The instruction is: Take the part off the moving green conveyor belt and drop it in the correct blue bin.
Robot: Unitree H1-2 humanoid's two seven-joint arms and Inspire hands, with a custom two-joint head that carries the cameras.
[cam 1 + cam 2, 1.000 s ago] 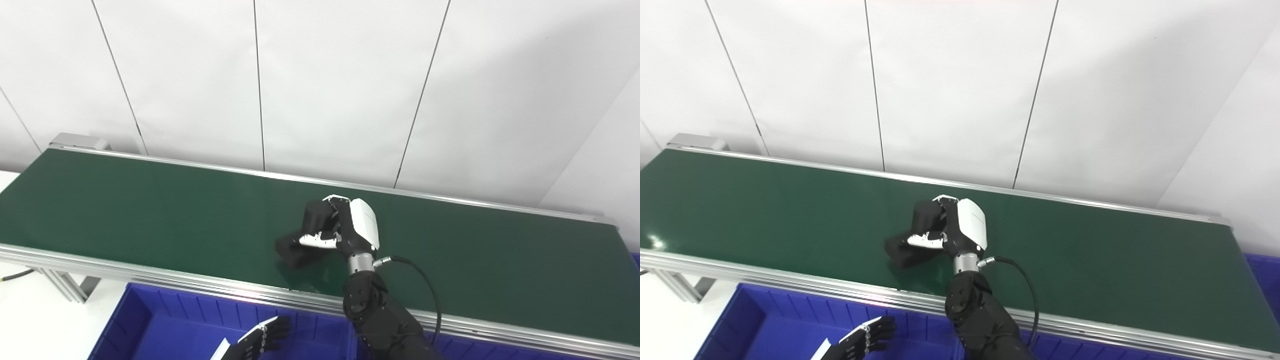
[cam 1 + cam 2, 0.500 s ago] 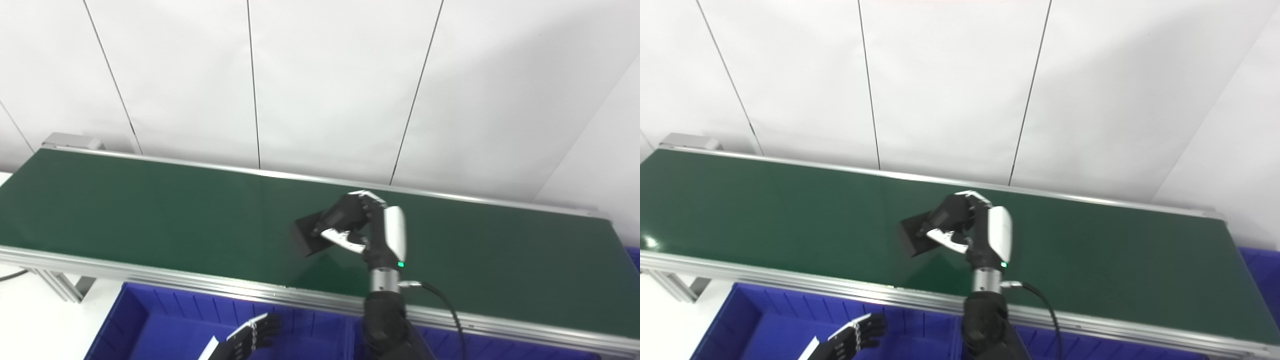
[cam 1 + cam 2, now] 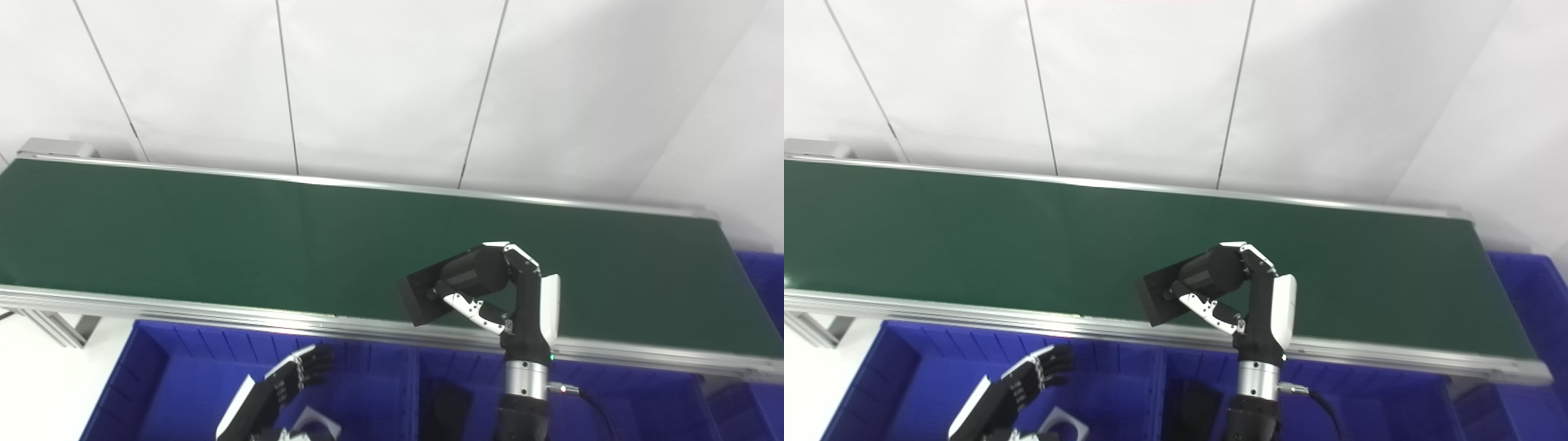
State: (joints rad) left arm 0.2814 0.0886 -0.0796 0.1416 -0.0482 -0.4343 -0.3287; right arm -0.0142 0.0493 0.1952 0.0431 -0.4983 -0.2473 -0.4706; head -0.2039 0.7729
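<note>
Right hand (image 3: 508, 294) carried gripped black part (image 3: 453, 288) up toward belt (image 3: 184, 233) near edge; left hand (image 3: 288, 383) slack.

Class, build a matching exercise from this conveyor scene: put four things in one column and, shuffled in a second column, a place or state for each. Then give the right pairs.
Things
1. black part
2. right robot hand
3. left robot hand
4. green conveyor belt

Places or states
A. open, over a blue bin
B. runs along the white wall
C. held over the belt's near edge
D. shut on the part

Pairs: 1-C, 2-D, 3-A, 4-B
</note>
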